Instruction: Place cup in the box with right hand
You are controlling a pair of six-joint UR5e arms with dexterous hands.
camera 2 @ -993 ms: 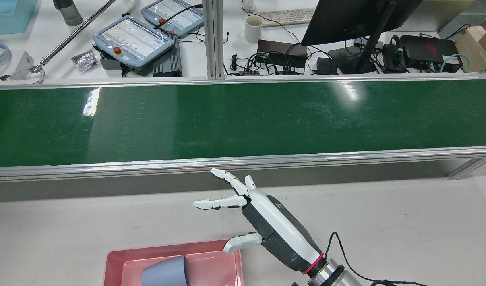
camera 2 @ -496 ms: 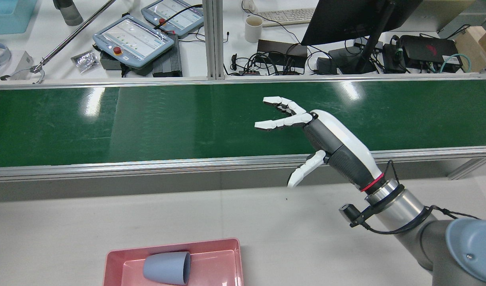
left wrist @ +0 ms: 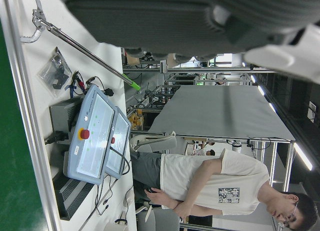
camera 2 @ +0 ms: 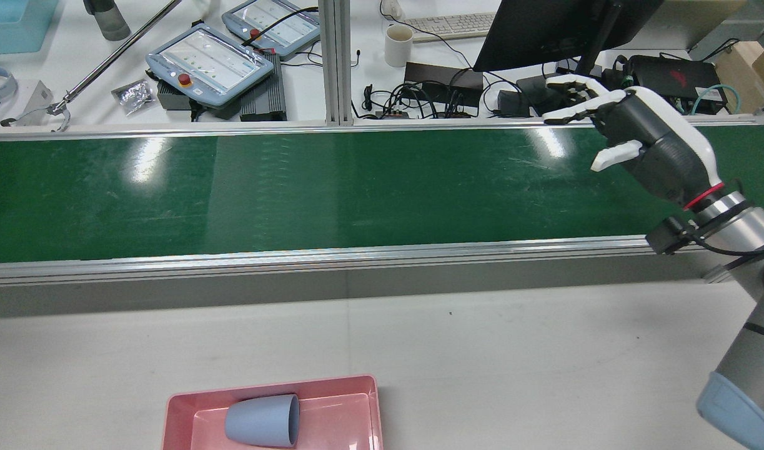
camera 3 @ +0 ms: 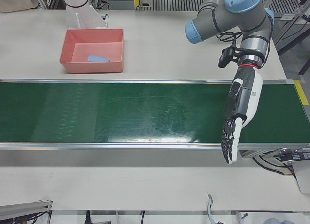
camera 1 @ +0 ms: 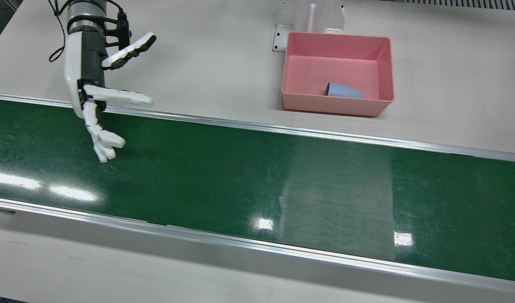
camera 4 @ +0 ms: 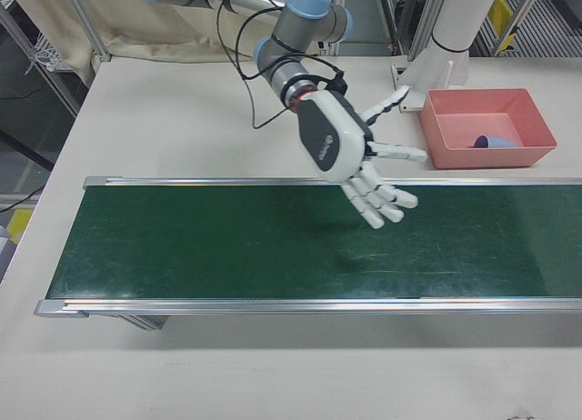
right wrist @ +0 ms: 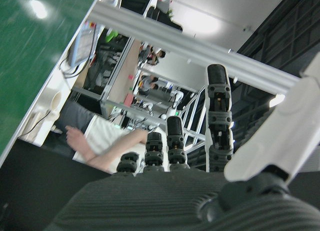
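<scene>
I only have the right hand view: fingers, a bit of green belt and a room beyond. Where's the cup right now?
Observer: The cup lies on its side inside the pink box.
Operator: Is the right hand close to it?
Observer: No. The right hand is open and empty above the green belt, well apart from the box.
Operator: And the left hand?
Observer: The left hand hangs empty over the belt near its end, fingers pointing out nearly level.
</scene>
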